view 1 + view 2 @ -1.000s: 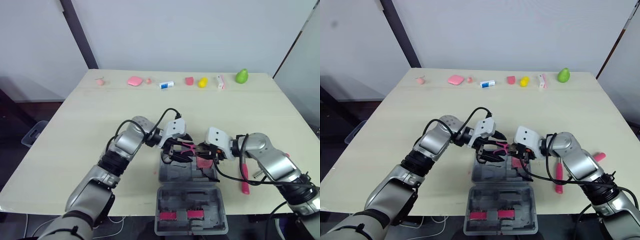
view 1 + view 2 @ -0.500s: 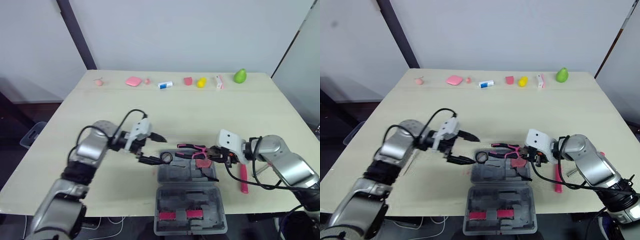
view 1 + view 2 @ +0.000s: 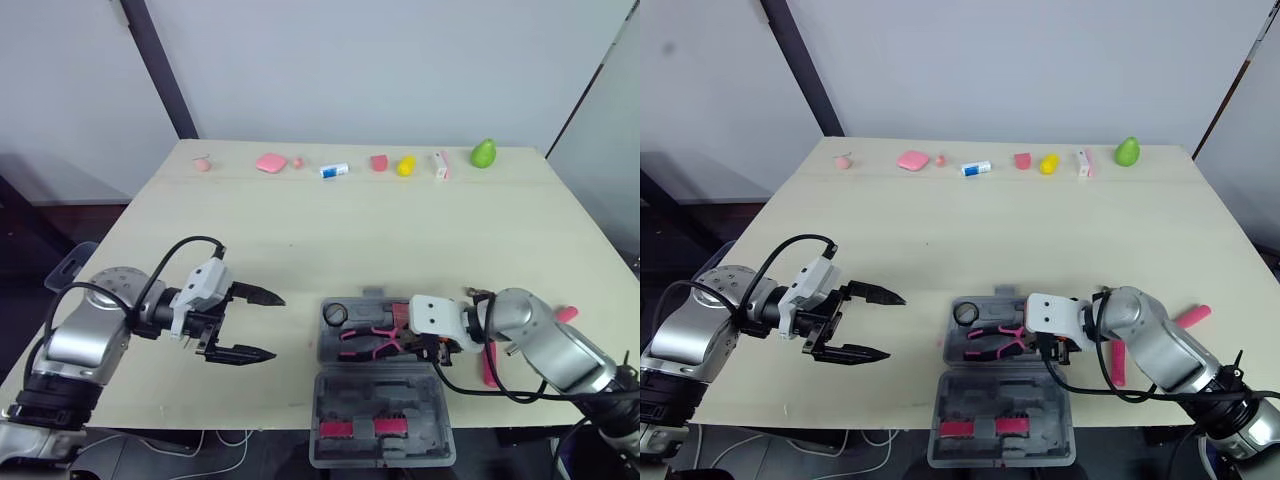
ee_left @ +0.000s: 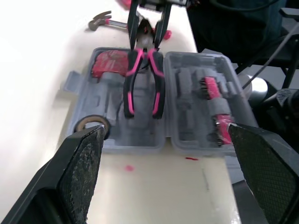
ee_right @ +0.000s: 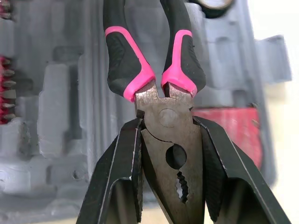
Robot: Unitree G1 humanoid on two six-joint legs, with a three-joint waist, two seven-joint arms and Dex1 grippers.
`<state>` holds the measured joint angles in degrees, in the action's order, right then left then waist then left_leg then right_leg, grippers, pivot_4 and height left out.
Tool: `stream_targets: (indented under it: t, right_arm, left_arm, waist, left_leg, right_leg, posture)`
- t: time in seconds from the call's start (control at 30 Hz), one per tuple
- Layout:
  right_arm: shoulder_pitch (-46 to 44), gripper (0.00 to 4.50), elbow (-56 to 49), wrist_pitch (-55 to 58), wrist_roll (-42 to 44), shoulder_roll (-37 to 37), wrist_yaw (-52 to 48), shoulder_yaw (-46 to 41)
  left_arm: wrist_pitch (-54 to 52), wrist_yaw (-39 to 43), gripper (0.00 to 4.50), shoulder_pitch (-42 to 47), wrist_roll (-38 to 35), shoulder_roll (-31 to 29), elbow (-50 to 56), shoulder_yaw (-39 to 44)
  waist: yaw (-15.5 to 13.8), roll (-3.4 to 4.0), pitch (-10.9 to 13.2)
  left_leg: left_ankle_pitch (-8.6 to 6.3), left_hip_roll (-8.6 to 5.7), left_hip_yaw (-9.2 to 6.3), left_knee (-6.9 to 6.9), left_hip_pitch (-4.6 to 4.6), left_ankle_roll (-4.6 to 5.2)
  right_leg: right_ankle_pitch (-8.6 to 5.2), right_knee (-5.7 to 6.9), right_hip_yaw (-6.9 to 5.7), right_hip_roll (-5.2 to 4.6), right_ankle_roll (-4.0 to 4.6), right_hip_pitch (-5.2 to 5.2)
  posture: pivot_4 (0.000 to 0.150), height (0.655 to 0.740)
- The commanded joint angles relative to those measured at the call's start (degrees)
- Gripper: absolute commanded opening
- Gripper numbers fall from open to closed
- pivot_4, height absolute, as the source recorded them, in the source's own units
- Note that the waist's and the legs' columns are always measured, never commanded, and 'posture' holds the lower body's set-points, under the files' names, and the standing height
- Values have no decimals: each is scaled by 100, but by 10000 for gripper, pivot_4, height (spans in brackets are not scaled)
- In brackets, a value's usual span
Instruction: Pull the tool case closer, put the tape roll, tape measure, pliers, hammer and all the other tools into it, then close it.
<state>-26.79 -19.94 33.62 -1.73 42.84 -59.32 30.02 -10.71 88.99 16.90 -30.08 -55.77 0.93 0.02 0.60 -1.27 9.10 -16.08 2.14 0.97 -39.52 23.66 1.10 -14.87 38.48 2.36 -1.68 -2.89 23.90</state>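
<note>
The grey tool case (image 3: 335,350) lies open near the table's front edge, its lid (image 3: 380,425) toward me with pink bits in it. My right gripper (image 5: 168,122) is shut on the head of the black-and-pink pliers (image 3: 362,340), which lie low over the tray. A tape roll (image 3: 334,314) sits in the tray's far left corner, and a red tape measure (image 4: 106,65) is in the tray too. The pink-handled hammer (image 3: 487,365) rests on the table right of the case. My left gripper (image 3: 278,326) hangs open and holds nothing, well left of the case.
Small items line the table's far edge: a pink piece (image 3: 269,162), a blue-and-white tube (image 3: 333,170), a yellow piece (image 3: 405,166), a green pear (image 3: 484,152). The case lid reaches over the front edge.
My left arm has drawn back to the left, away from the case, fingers open. My right gripper has brought the pliers from the case's far edge down over the tray.
</note>
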Motion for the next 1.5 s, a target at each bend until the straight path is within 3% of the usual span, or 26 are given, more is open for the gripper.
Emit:
stream_targets:
  t: [0.03, 0.67, 0.9, 1.1, 1.23, 1.33, 1.5]
  right_arm:
    - [-295, 10417, 42, 34, -294, -225, 129, 141]
    - [-354, 10417, 649, -125, -755, -887, 241, 404]
    - [-293, 43240, 735, -299, -731, -861, 269, 259]
    - [-163, 44277, 608, -289, -228, -961, 158, -192]
    - [26, 44277, 733, -630, 408, -1411, 299, -718]
    - [171, 32655, 985, -1216, 694, -1659, 260, -947]
    - [303, 6660, 1510, -1735, 707, -1807, 318, -959]
  left_arm:
    - [16, 289, 44489, -6, -194, -140, 332, 220]
    - [-193, 202, 44489, -261, -416, -248, 520, 319]
    - [-231, 136, 45000, -278, -415, -196, 447, 336]
    - [-216, 152, 45000, -311, -395, -227, 424, 368]
    - [-185, 134, 45000, -344, -380, -212, 403, 377]
    - [-146, 108, 45000, -372, -358, -183, 394, 373]
    - [-120, 56, 45000, -399, -335, -113, 397, 365]
  waist:
    - [10, 0, 0]
    - [15, 3, 2]
    - [17, 3, 2]
    - [16, 3, 2]
    - [25, 3, 2]
    - [23, 3, 2]
    - [8, 3, 2]
  left_leg:
    - [0, 0, 1, -3, -2, 0]
    - [1, 2, 7, -6, -8, -1]
    - [1, 2, 9, -6, -8, -1]
    - [1, 2, 10, -6, -8, -1]
    - [0, 3, 9, -6, -9, -1]
    - [1, 4, 11, -6, -11, -1]
    - [1, 3, 12, -6, -11, -1]
  right_leg:
    - [0, 5, 1, 0, 1, 0]
    - [-3, 32, 8, 8, 6, 11]
    - [-3, 32, 10, 8, 6, 11]
    - [-3, 31, 10, 8, 6, 11]
    - [-3, 32, 11, 9, 6, 11]
    - [-3, 35, 13, 11, 6, 10]
    - [-3, 32, 13, 8, 5, 8]
  posture:
    - [1500, 7400]
    - [1500, 7400]
    - [1500, 7400]
    - [1500, 7400]
    - [1500, 7400]
    - [1500, 7400]
    - [1500, 7400]
